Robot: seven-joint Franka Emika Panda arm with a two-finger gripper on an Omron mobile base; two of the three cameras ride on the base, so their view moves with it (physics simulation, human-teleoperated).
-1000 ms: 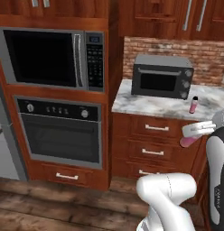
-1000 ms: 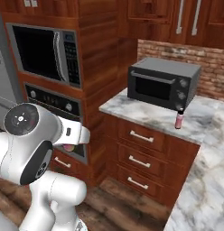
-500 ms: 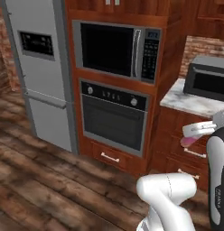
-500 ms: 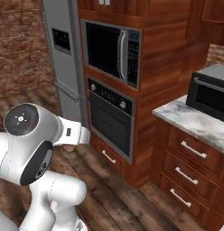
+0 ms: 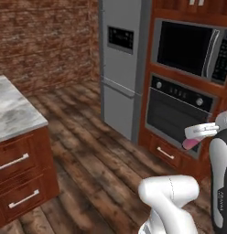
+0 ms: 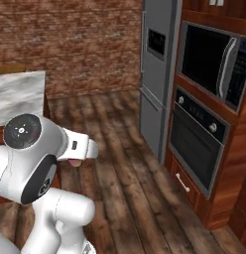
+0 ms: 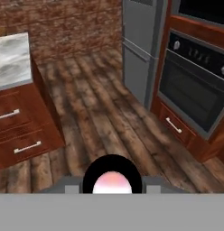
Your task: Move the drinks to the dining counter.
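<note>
My gripper (image 5: 200,132) is shut on one pink bottle (image 5: 189,143), held up in front of the robot at the right of the left base view. The right base view shows a bit of that bottle (image 6: 74,162) under the white hand. Looking along the gripper (image 7: 112,186), the hand view meets the bottle (image 7: 112,181) end-on, a pink disc inside a black ring. The dining counter (image 5: 14,114), marble-topped with reddish drawers and silver handles, stands at the left, well away from the gripper; its top (image 6: 18,93) and its corner (image 7: 12,63) show too. The other bottle is out of view.
A steel fridge (image 5: 122,64) stands ahead, with a wall oven (image 5: 179,109) and a microwave (image 5: 193,48) in wood cabinets to its right. A brick wall (image 5: 42,41) closes the back. Wooden floor (image 5: 88,155) lies open between the island and the appliances.
The base has turned left, so the whole scene shifted: the brick-backed counter with the toaster oven and other bottle left view, the fridge and island came in. The gripper stays shut on its bottle.
</note>
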